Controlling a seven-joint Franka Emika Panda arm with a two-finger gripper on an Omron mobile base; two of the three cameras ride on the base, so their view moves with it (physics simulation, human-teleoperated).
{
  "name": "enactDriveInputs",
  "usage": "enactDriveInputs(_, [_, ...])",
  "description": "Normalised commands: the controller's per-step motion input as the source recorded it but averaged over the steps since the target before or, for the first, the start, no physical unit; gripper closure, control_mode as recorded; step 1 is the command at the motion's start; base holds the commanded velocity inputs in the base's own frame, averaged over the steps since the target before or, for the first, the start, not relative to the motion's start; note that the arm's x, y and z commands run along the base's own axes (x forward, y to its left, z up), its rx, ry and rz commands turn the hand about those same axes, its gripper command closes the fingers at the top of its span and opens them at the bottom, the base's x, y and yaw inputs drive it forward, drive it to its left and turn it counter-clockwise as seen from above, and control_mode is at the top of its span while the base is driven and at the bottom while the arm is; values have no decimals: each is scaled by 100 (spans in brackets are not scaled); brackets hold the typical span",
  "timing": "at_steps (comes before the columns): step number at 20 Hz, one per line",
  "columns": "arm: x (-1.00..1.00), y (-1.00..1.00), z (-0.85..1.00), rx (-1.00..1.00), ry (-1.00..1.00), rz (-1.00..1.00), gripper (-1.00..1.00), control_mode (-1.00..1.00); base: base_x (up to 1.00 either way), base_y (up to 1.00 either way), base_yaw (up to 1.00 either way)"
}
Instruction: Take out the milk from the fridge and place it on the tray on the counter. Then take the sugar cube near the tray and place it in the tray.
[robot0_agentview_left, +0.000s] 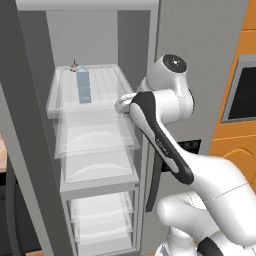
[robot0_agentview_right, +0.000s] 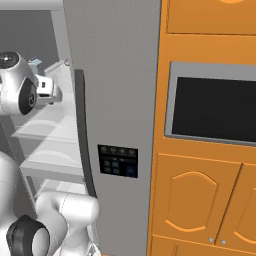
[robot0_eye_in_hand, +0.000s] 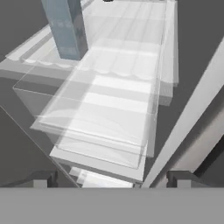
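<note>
Gripper (robot0_eye_in_hand: 109, 179) released at the fridge (robot0_agentview_left: 30, 150) opening, jaws spread wide and empty.
Milk (robot0_agentview_left: 84, 86) stands upright on the upper shelf (robot0_agentview_left: 107, 82), deeper inside and left of the claw's line; long axis vertical, so approach forward and leftward.

You see the fridge (robot0_agentview_left: 200, 45) with a flat, matt grey skin like painted metal, its long door handle (robot0_agentview_right: 85, 135) dark and slightly satin. Its shelves (robot0_agentview_left: 95, 100) look like translucent frosted plastic, smooth, with faint ribs. The milk (robot0_agentview_left: 83, 86) reads as matt pale blue-grey carton board. On the right, the cabinets (robot0_agentview_right: 200, 195) look like smooth orange wood, and the oven window (robot0_agentview_right: 215, 107) like dark, dull glass.
</note>
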Motion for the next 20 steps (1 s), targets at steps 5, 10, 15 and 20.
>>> enactDriveInputs(5, [7,39,17,0,0,1,-100,-100,0,0,0])
enactDriveInputs(10, [19,45,3,0,-1,0,-100,-100,0,0,0])
enactDriveInputs(15, [24,44,0,0,-14,0,-100,-100,0,0,0])
enactDriveInputs(20, [29,37,0,0,-18,0,-100,-100,0,0,0])
